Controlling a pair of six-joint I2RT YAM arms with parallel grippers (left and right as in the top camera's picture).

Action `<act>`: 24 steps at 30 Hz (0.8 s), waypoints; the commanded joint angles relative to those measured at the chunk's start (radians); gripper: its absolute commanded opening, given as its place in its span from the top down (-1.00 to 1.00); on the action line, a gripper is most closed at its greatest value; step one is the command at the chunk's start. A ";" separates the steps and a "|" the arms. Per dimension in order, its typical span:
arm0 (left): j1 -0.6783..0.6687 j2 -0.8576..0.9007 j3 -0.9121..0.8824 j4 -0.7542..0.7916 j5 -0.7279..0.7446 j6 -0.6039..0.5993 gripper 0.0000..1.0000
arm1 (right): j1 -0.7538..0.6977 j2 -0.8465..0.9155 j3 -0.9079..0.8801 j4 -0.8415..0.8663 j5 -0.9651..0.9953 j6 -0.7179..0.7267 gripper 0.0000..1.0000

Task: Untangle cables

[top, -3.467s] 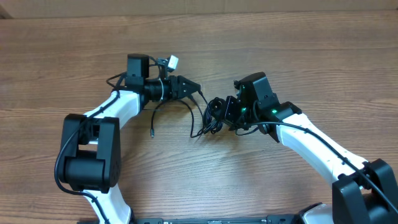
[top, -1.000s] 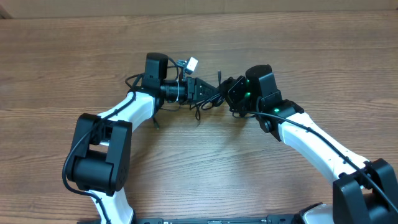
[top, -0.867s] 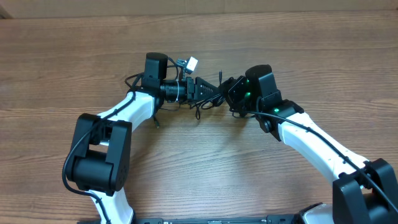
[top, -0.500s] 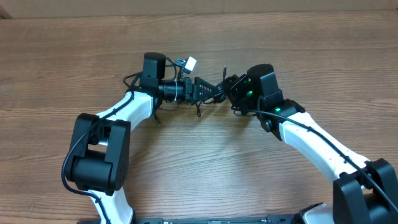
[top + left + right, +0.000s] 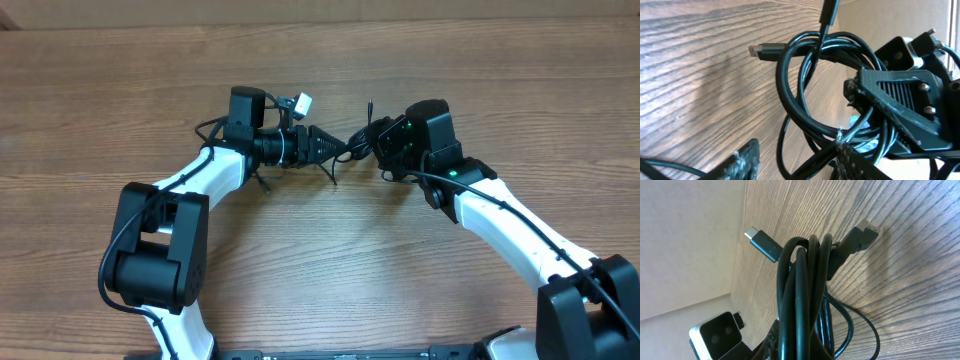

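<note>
The cables are a bunch of thin black cords hanging between my two grippers, above the middle of the wooden table. My right gripper is shut on the bunch, and in the right wrist view the cables rise out of its jaws with two plug tips sticking out. My left gripper stands open, its fingers apart, with loops of the cables crossing the gap. One strand lies against the right finger. One plug end points toward the far side of the table.
A white camera sits on the left wrist. A loose strand dangles toward the table below the left gripper. A pale wall runs along the far table edge. The right arm's ribbed finger is close in front of the left wrist camera.
The right gripper has carried the bunch a little right and toward the far edge. The left gripper stays at the bunch, and the dangling strand has shifted right.
</note>
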 commanded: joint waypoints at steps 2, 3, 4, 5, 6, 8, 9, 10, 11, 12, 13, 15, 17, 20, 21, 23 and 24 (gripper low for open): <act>0.002 0.001 0.000 -0.006 -0.063 0.023 -0.40 | -0.004 -0.009 0.011 0.042 -0.057 0.012 0.92; 0.002 0.001 0.000 -0.006 -0.066 0.023 -0.42 | -0.004 -0.009 0.011 0.047 -0.067 0.012 0.93; 0.002 0.001 0.000 -0.006 -0.066 0.023 -0.43 | -0.004 -0.009 0.011 0.050 -0.073 0.012 0.92; 0.002 0.001 0.000 -0.006 -0.066 0.023 -0.43 | -0.004 -0.009 0.011 0.050 -0.078 0.012 0.93; 0.002 0.001 0.000 -0.006 -0.067 0.022 -0.45 | -0.004 -0.009 0.011 0.050 -0.083 0.012 0.93; 0.003 0.001 0.000 -0.007 -0.092 0.010 -0.56 | -0.004 -0.009 0.011 0.049 -0.092 0.011 0.93; 0.007 0.001 0.000 -0.011 -0.110 -0.007 -0.58 | -0.004 -0.009 0.011 0.050 -0.100 0.011 0.92; 0.011 0.001 0.000 -0.014 -0.121 -0.020 -0.61 | -0.004 -0.009 0.011 0.050 -0.104 0.011 0.93; 0.016 0.001 0.000 -0.015 -0.124 -0.034 -0.63 | -0.004 -0.009 0.011 0.050 -0.105 0.008 0.92; 0.024 0.001 0.000 -0.018 -0.122 -0.044 -0.66 | -0.004 -0.009 0.011 0.049 -0.106 0.008 0.93; 0.031 0.001 0.000 -0.020 -0.121 -0.057 -0.70 | -0.004 -0.009 0.011 0.049 -0.106 0.008 0.93; 0.049 0.001 0.000 -0.025 -0.119 -0.073 -0.74 | -0.004 -0.009 0.011 0.042 -0.105 0.007 0.93; 0.070 0.001 0.000 -0.037 -0.119 -0.090 -0.75 | -0.004 -0.009 0.011 0.040 -0.105 0.000 0.93; 0.099 0.001 0.000 -0.044 -0.090 -0.094 -0.75 | -0.004 -0.009 0.011 0.039 -0.108 0.001 0.93; 0.107 0.001 0.000 -0.045 -0.083 -0.094 -0.71 | -0.004 -0.009 0.011 0.039 -0.108 0.001 0.93; 0.121 0.001 0.000 -0.056 -0.063 -0.094 -0.60 | -0.004 -0.009 0.011 0.039 -0.116 0.001 0.93; 0.126 0.001 0.000 -0.061 -0.060 -0.094 -0.58 | -0.004 -0.009 0.011 0.042 -0.127 0.001 0.93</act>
